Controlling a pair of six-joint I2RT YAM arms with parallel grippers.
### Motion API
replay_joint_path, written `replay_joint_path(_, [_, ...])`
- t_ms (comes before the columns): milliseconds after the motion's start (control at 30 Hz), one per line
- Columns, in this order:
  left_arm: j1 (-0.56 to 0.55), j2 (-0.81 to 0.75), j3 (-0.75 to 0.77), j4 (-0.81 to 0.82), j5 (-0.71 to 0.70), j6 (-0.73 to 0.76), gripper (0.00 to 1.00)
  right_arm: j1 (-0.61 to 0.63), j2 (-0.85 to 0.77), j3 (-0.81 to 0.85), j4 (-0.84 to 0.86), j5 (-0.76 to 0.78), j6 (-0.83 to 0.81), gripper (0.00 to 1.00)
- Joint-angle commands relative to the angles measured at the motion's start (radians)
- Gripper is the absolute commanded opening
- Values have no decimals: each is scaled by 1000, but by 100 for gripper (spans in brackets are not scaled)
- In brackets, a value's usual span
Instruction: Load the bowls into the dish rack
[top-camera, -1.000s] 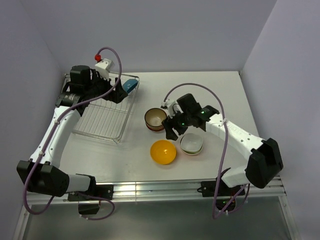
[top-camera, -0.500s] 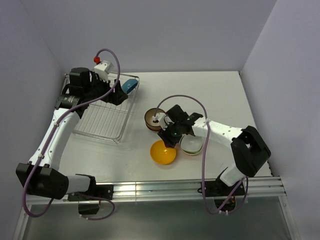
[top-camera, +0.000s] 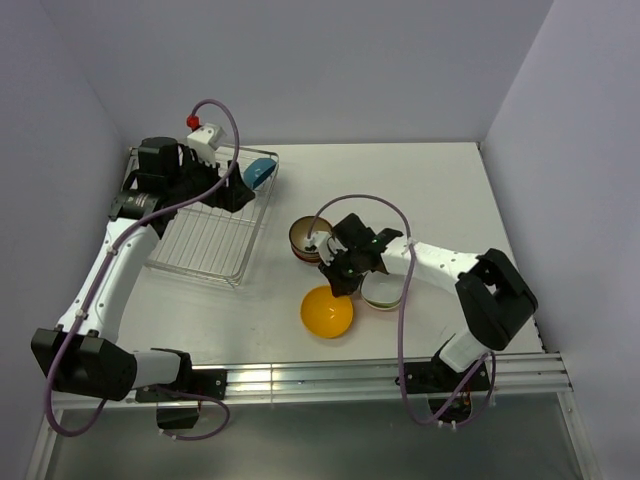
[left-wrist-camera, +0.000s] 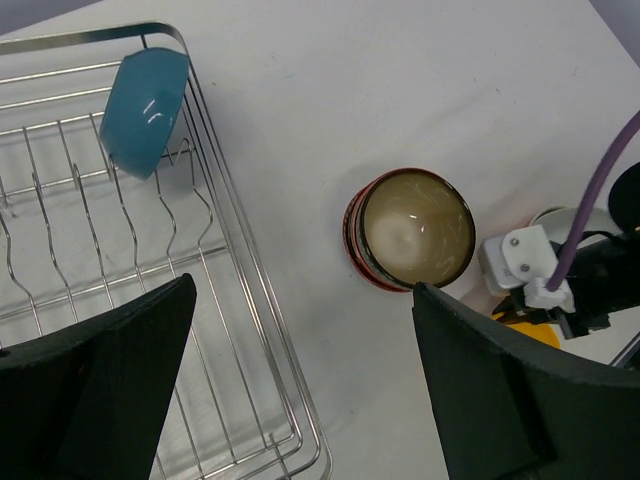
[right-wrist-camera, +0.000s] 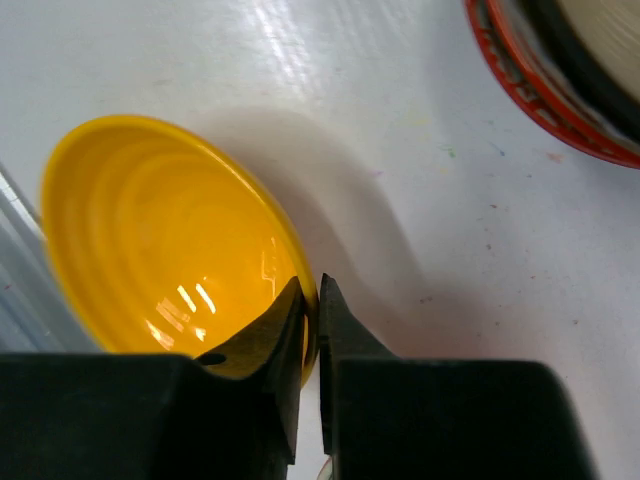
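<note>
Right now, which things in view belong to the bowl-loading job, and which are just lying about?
Job:
- dish rack
- blue bowl, in the rack
- yellow bowl, rim pinched by the right gripper
- brown-red bowl stack
- white bowl

Not the job:
- table
- purple cable
- no other loose items visible

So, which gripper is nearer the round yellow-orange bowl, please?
Right. The right gripper pinches the rim of the yellow-orange bowl; the left gripper hangs over the silver wire dish rack.

Robot lab booth: plain lilac walls (top-camera: 300, 70), white table (top-camera: 440, 190), alu rail (top-camera: 330, 378).
</note>
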Motion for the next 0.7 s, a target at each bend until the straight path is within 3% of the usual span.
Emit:
replay_joint_path(0, [8, -60, -22, 6, 21, -18, 95, 4, -78, 23, -32, -19, 6, 9])
replay_joint_path(33, [10, -68, -23, 4, 21, -21, 95, 4, -110, 31, -42, -25, 13, 0])
replay_joint_path(333, [19, -141, -49, 12, 197, -104, 96, -19, -287, 215, -48, -56, 116, 0])
replay_joint_path(533, [19, -187, -122, 81, 296, -226, 94, -98, -316, 341, 133, 97, 309, 0])
replay_joint_path(667, [17, -181, -129, 90, 340, -263, 94, -166, -311, 374, 265, 18, 392, 0])
